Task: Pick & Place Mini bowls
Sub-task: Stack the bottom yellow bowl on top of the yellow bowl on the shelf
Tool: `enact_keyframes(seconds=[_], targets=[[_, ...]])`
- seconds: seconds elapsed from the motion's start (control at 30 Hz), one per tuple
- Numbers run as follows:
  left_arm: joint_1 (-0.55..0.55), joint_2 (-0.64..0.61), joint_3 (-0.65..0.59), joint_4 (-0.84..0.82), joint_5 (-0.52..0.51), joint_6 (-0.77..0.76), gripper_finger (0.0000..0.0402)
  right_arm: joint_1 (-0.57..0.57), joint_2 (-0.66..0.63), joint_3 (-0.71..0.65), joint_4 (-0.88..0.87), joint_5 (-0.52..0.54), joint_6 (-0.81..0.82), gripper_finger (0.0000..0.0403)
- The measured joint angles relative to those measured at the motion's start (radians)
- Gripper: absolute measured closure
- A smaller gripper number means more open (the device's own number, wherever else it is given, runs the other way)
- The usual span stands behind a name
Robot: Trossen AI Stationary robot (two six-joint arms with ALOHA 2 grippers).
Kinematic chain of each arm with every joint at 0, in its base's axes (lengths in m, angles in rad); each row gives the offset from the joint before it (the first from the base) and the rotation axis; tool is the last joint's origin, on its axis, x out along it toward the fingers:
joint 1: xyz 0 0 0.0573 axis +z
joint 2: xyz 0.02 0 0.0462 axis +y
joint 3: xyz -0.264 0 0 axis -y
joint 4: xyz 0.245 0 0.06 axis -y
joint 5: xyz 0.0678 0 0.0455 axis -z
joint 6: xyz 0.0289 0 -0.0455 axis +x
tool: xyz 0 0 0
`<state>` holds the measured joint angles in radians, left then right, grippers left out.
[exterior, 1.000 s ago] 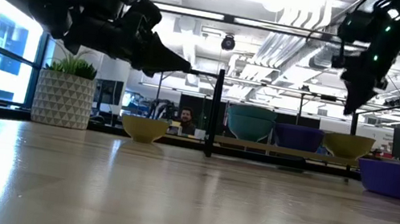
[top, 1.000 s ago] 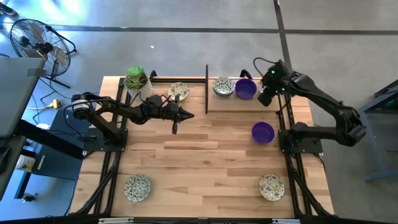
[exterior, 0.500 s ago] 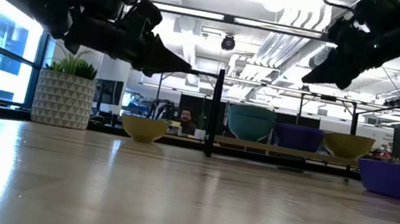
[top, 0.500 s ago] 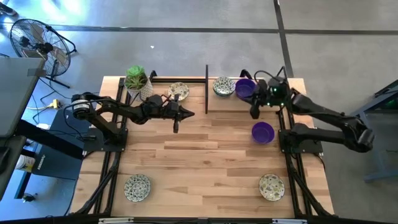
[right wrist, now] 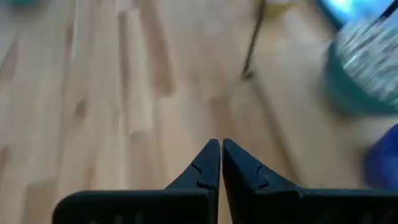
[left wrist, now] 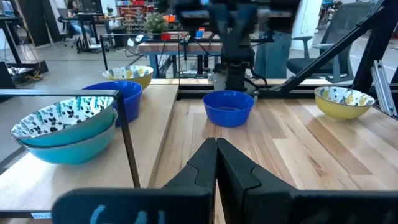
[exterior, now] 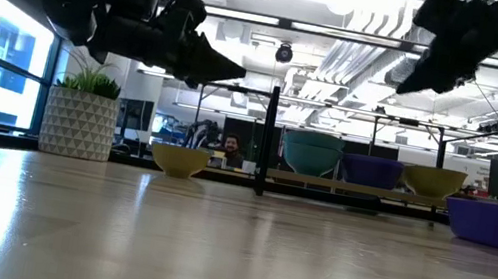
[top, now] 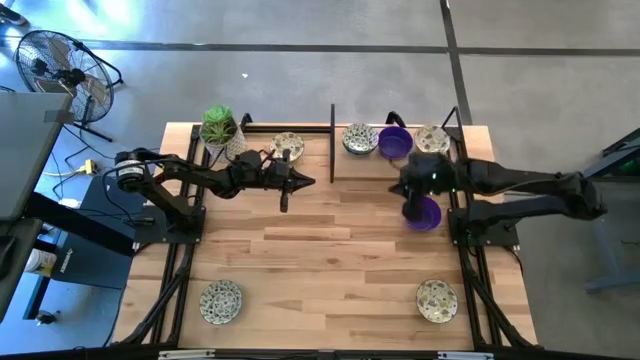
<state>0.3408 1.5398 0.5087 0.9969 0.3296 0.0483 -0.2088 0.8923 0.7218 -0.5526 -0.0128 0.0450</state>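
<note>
Several mini bowls show in the high view. A patterned bowl (top: pixel 358 138), a purple one (top: pixel 395 142) and another patterned one (top: pixel 432 138) sit on the raised far-right shelf. One patterned bowl (top: pixel 287 146) stands by the far edge. A purple bowl (top: pixel 423 213) rests on the table at right. Two patterned bowls (top: pixel 220 300) (top: pixel 437 298) sit near the near edge. My right gripper (top: pixel 402 187) (right wrist: pixel 219 149) is shut and hovers just left of the lone purple bowl. My left gripper (top: pixel 305 182) (left wrist: pixel 216 147) is shut and in the air at centre-left.
A white pot with a green plant (top: pixel 220 128) stands at the far-left corner. A thin black rack post (top: pixel 332 140) divides the far edge, and the shelf (top: pixel 370 165) lies to its right. The bare wooden table top (top: pixel 320 250) spreads between the arms.
My right gripper swung from above the far shelf toward the near edge and the table's left. It tipped from pointing down to slanting and now hangs beside the lone purple bowl. My left gripper rose slightly. No bowl moved.
</note>
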Motion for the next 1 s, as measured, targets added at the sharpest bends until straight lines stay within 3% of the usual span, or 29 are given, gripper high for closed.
enact_keyframes(seconds=[0.17,0.5,0.7,1.0], targets=[[0.0,0.0,0.0,-0.021,0.003,0.008,0.0401,0.183,0.023,0.021,-0.155,0.027,0.217,0.0374],[-0.001,0.0,0.0,-0.052,0.003,0.018,0.0401,0.473,0.043,0.016,-0.409,-0.097,0.682,0.0265],[-0.001,0.0,0.001,-0.06,0.003,0.018,0.0401,0.63,0.075,-0.001,-0.375,-0.124,0.807,0.0226],[-0.001,0.0,0.001,-0.059,0.003,0.024,0.0401,0.774,0.203,-0.065,-0.224,-0.248,0.909,0.024]])
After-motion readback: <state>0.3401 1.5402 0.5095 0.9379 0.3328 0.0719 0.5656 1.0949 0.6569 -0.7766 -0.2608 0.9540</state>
